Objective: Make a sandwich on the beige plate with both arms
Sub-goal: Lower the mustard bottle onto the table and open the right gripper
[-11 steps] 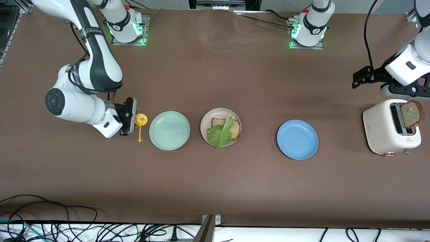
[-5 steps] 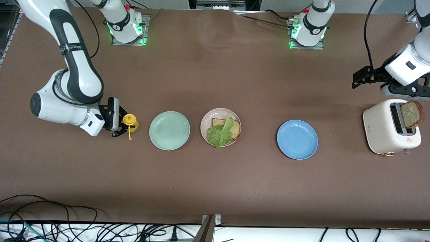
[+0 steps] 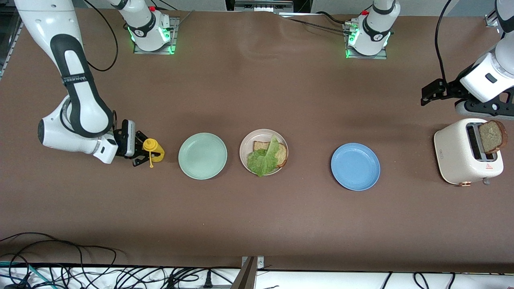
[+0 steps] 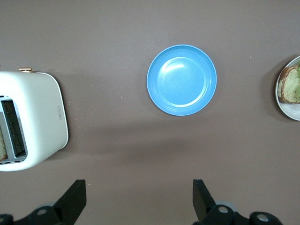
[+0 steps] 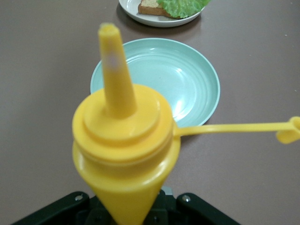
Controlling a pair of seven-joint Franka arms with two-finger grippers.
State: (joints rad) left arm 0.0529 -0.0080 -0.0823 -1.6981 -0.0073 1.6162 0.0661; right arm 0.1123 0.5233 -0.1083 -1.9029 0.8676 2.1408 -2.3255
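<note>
A yellow squeeze bottle [image 3: 153,150] is gripped by the right claw [image 3: 138,150] just above the tabletop [image 3: 257,216], toward the right arm's end and beside the mint-green plate [image 3: 202,155]. In the right wrist view the bottle [image 5: 124,154] is seen w/ nozzle uncapped, its tethered cap [image 5: 289,129] stretched out sideways on a thin strap; the claw's black fingers [image 5: 61,211] are pressed vs. the bottle's body.

The beige plate [image 3: 245,141] is set at mid-tabletop, between the mint-green plate and the blue plate [image 3: 355,166]. On it one toast slice [image 3: 282,154] is laid flat, w/ a ruffled lettuce leaf [image 3: 263,158] draped over it and reaching the plate's nearer rim. No top slice is placed there yet.

A second toast slice [image 3: 492,136] is stood upright in a slot of the white toaster [image 3: 453,156], at the left arm's end.

The left claw [image 3: 431,93] is held fully released, jaws spread wide, in the air by the toaster; nothing is grasped. In the left wrist view its fingertips [image 4: 75,199] are seen apart over bare tabletop, w/ the blue plate [image 4: 182,79] and toaster [image 4: 35,117] also shown.
</note>
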